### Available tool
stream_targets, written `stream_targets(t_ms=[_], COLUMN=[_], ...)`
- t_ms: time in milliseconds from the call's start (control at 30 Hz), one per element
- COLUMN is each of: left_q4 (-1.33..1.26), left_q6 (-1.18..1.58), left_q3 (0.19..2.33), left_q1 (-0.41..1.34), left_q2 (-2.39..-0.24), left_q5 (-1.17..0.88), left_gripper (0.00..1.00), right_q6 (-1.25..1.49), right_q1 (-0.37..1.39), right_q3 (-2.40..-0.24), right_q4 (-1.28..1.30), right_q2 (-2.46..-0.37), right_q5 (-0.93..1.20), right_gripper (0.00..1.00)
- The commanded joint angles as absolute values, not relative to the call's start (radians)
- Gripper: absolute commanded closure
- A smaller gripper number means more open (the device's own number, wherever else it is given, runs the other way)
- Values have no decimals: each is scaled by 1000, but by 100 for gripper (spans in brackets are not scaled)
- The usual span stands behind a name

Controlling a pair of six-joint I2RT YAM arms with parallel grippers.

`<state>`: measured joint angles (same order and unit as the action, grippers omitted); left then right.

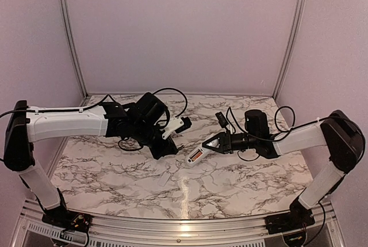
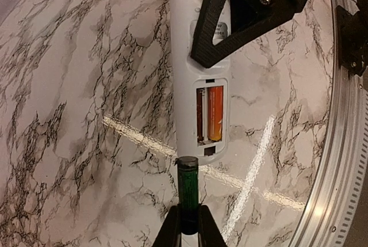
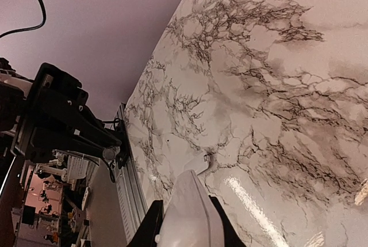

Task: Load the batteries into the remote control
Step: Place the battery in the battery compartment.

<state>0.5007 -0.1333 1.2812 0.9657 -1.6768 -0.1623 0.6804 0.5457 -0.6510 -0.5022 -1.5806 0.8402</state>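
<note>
The remote (image 2: 183,74) is a slim white bar with rounded ends, turned back-side up over the middle of the marble table (image 2: 86,114). The right gripper (image 3: 188,227) pinches it across its upper half, its black fingers pressed against the front and back faces. The back cover is off, so the battery bay (image 2: 208,114) lies open near the free end. Its right slot holds an orange battery (image 2: 215,113) lying lengthwise. The left slot is a dark reddish strip in shadow, and I cannot tell whether it is filled. The left gripper (image 2: 188,219) is clamped on a dark battery (image 2: 187,192), whose blunt end points at the remote's free end, just short of it
</note>
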Motion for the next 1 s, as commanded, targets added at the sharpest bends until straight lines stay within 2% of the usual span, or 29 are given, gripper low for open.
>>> stream_targets(t_ms=[0, 267, 967], left_q4=[537, 559, 631], left_q6=[-9, 63, 103], left_q3=[1338, 1378, 1445], left_q1=[995, 1007, 1015], left_q2=[-1694, -1753, -1865], left_q5=[-211, -262, -126], left_gripper=[100, 100, 100], right_q6=[755, 840, 890], right_q1=[575, 601, 627], right_q3=[-688, -686, -662], right_q4=[-566, -635, -728], right_q2=[-1617, -1648, -1661], right_q5=[808, 782, 823], right_gripper=[100, 100, 100])
